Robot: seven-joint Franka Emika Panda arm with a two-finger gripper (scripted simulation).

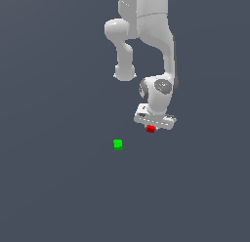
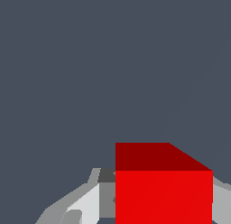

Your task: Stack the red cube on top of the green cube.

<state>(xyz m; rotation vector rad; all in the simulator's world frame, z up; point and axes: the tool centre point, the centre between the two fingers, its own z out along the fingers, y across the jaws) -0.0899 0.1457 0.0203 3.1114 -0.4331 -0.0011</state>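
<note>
The red cube point(image 1: 151, 129) sits directly under the white hand, between the fingers of my gripper point(image 1: 151, 127). The wrist view shows the red cube point(image 2: 163, 191) large, with a grey finger point(image 2: 85, 205) pressed against one side and the other finger's edge against the opposite side, so my gripper point(image 2: 163, 212) is shut on it. The green cube point(image 1: 117, 144) rests alone on the dark floor, toward the exterior view's left of the gripper and a little nearer the camera. The wrist view does not show the green cube.
The white arm point(image 1: 151, 36) reaches down from the upper edge of the exterior view. A plain dark grey floor point(image 1: 58, 187) lies all around the two cubes.
</note>
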